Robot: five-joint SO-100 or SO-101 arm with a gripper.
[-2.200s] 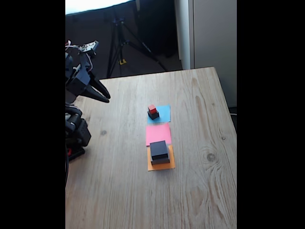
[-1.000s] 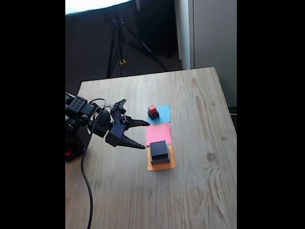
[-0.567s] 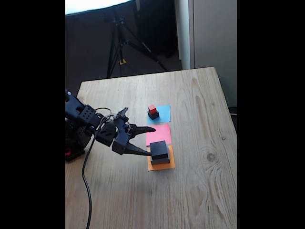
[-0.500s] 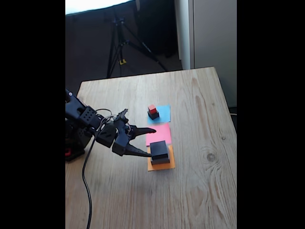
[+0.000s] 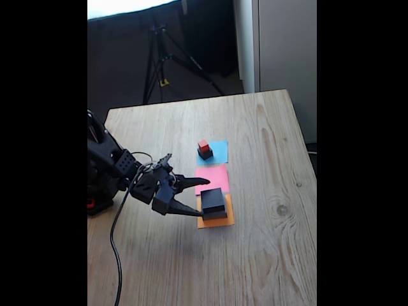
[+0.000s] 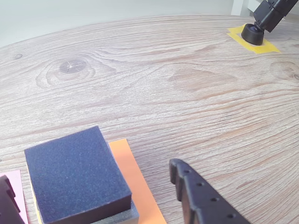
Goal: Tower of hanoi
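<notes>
Pale wooden table [image 5: 268,255] with visible grain and knots fills the scene, with a dark floor and a tripod [image 5: 162,57] behind it in the fixed view. At the left edge of that view stands the black robot arm [image 5: 111,169], a cable [image 5: 115,255] trailing from it toward the near edge. Its gripper [image 5: 203,197] reaches rightward, low over the table, with its two pointed fingers spread apart; their tips sit just beside the left side of a stack of two dark square blocks [image 5: 213,203], the smaller on top of the larger. This stack rests on an orange paper square [image 5: 228,220]. Just behind it lies a bare pink paper square [image 5: 213,175], and behind that a blue paper square [image 5: 220,150] carrying a small dark block [image 5: 205,153] with a tiny red cube [image 5: 203,145] on top.

In the wrist view, the dark stack [image 6: 74,175] sits between the two fingers, one studded fingertip [image 6: 196,196] to its right over bare wood.
</notes>
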